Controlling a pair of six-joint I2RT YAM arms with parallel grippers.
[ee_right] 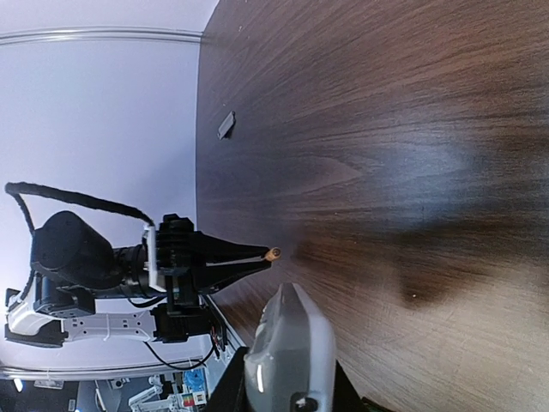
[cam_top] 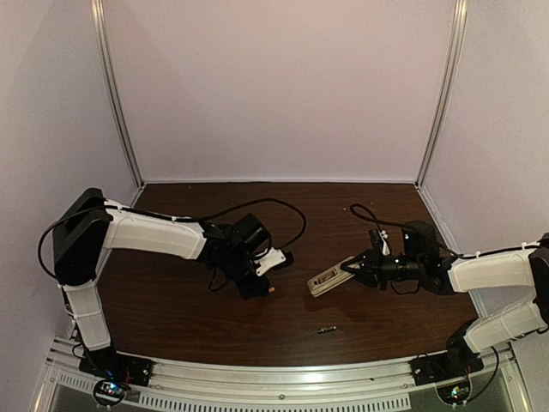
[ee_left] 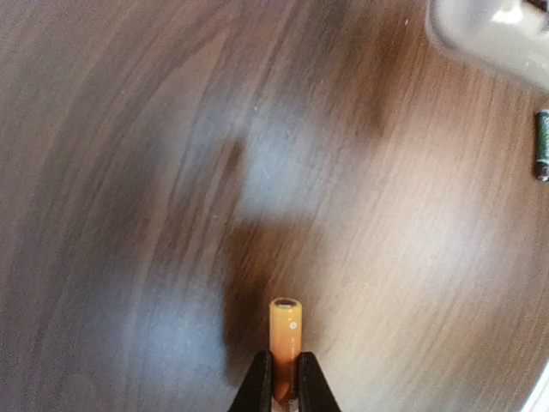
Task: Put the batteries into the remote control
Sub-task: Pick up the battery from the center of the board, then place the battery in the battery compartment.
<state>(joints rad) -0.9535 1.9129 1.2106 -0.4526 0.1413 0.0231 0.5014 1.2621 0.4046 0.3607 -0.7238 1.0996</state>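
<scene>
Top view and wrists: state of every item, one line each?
orange battery: pinched in the left gripper, one end sticking out.
dark battery: lying loose on the table, untouched.
remote control: held at one end by the right gripper.
left gripper: jaws shut on orange battery.
right gripper: jaws shut on remote control.
small grey piece: lying on the table.

No legible text, labels or numbers anywhere.
</scene>
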